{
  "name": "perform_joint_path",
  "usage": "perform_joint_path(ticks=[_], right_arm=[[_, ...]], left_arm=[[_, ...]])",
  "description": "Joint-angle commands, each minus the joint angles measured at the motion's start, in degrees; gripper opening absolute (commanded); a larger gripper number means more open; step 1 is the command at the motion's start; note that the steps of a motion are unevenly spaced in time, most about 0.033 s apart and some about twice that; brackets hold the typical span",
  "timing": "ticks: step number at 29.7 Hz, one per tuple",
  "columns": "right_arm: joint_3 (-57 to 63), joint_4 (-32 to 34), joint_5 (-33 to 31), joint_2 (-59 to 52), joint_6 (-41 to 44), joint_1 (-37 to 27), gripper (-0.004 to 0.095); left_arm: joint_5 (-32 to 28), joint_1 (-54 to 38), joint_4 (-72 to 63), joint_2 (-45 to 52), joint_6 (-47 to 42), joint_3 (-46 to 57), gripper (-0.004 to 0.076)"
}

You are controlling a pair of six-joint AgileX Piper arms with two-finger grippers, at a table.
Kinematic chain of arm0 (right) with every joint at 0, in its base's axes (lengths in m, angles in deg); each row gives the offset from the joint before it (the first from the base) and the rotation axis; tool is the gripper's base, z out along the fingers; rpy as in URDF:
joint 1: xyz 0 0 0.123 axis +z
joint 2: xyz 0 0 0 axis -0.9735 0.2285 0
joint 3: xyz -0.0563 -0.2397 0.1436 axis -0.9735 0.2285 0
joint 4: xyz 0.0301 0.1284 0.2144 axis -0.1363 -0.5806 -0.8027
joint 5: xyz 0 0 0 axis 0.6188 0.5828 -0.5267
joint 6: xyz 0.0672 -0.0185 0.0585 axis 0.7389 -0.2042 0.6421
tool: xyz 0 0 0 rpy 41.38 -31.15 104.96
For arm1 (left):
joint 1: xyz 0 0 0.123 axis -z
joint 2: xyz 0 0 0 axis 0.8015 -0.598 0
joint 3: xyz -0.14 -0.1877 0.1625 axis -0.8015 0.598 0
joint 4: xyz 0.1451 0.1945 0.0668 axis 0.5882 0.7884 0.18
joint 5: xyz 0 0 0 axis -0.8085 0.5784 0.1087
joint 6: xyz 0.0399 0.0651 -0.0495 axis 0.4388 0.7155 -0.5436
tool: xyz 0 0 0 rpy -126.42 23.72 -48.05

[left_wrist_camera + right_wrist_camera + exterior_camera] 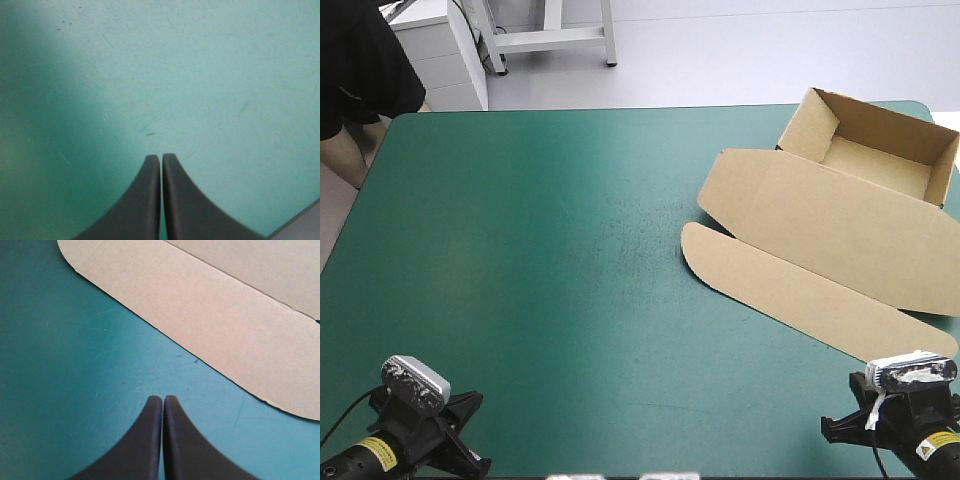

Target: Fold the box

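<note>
Now, your box [880,160] sits toward the table's far right corner as an open tray, its lid [225,315] lying flat on the teal-green cover [540,250]. The left gripper [161,156] and the right gripper [163,397] are both pressed together and empty at the near edge. Part the right fingers before you reach for the lid, and slide one under its edge.

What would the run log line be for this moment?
box: open tray, lid flat, table's far right | left gripper: shut, empty | right gripper: shut, empty, short of box
</note>
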Motion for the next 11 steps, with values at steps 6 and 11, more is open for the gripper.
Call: perform_joint_path(ticks=[6,11], right_arm=[[-1.4,-1.1,3.5,-0.1,-0.6,0.0,-0.0005],[-1.4,-1.1,3.5,-0.1,-0.4,0.0,-0.0005]], left_arm=[[-2.7,0.4,-1.2,-0.5,-0.5,-1.5,-0.0008],[-2.6,0.4,-1.2,-0.5,-0.5,-1.5,-0.0008]])
